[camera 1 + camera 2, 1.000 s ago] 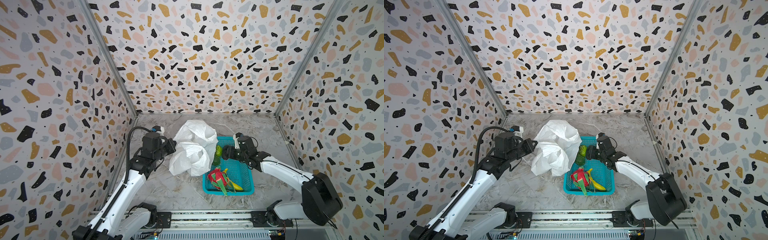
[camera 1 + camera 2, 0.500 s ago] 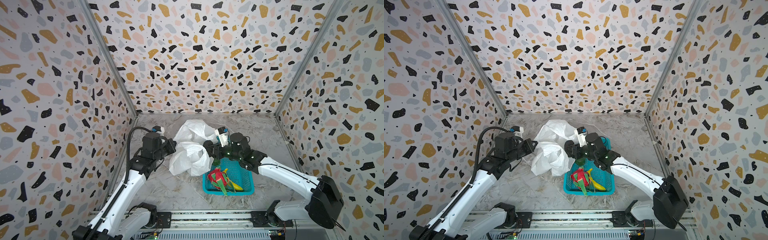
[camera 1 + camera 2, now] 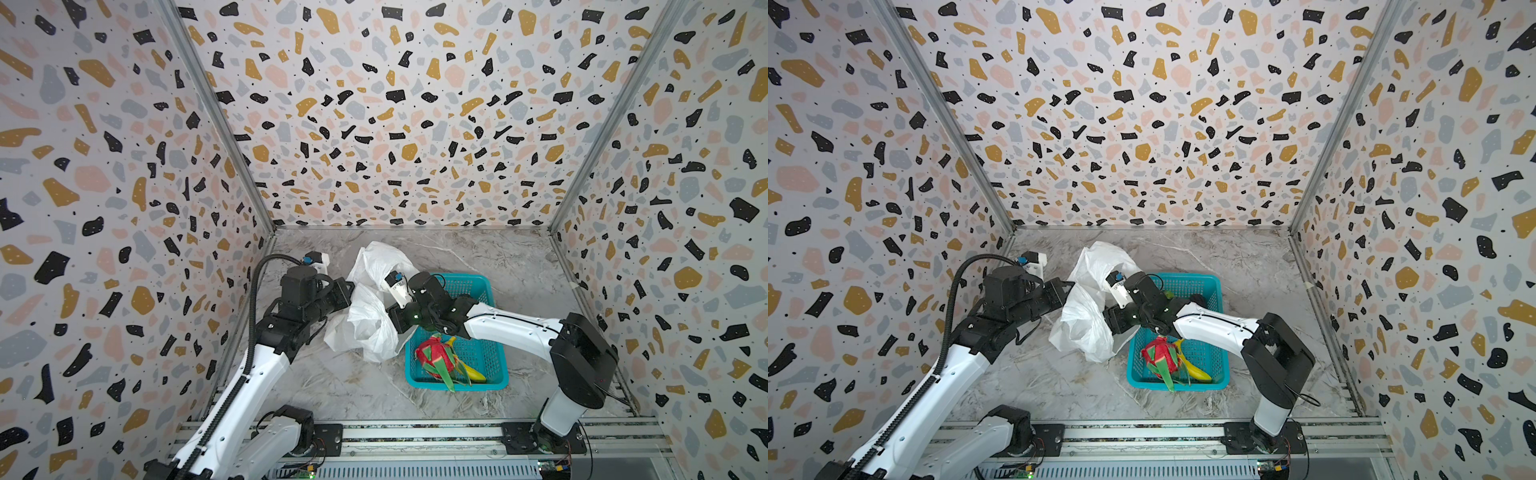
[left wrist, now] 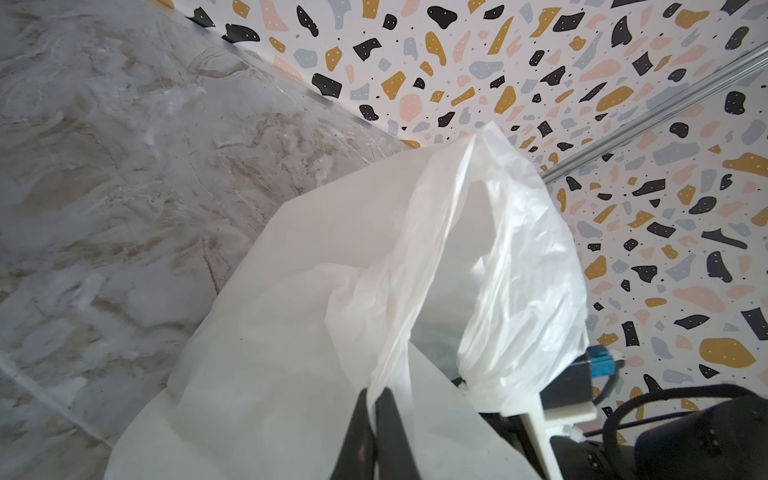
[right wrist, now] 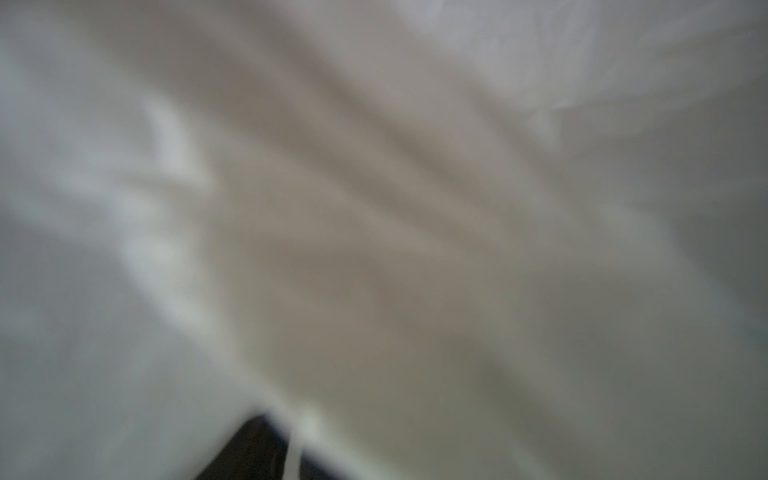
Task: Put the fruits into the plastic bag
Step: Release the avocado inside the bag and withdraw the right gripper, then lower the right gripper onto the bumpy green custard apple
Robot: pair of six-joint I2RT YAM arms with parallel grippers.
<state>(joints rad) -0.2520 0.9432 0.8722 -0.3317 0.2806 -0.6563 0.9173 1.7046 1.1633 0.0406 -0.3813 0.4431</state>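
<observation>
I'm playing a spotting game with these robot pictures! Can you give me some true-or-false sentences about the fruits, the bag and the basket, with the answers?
1. The dragon fruit lies in the teal basket. True.
2. The banana is inside the plastic bag. False: it lies in the basket, beside the dragon fruit.
3. The left hand is pinching the bag's edge. True.
4. The bag is black. False: it is white.
5. The right arm reaches across the basket toward the bag. True.
</observation>
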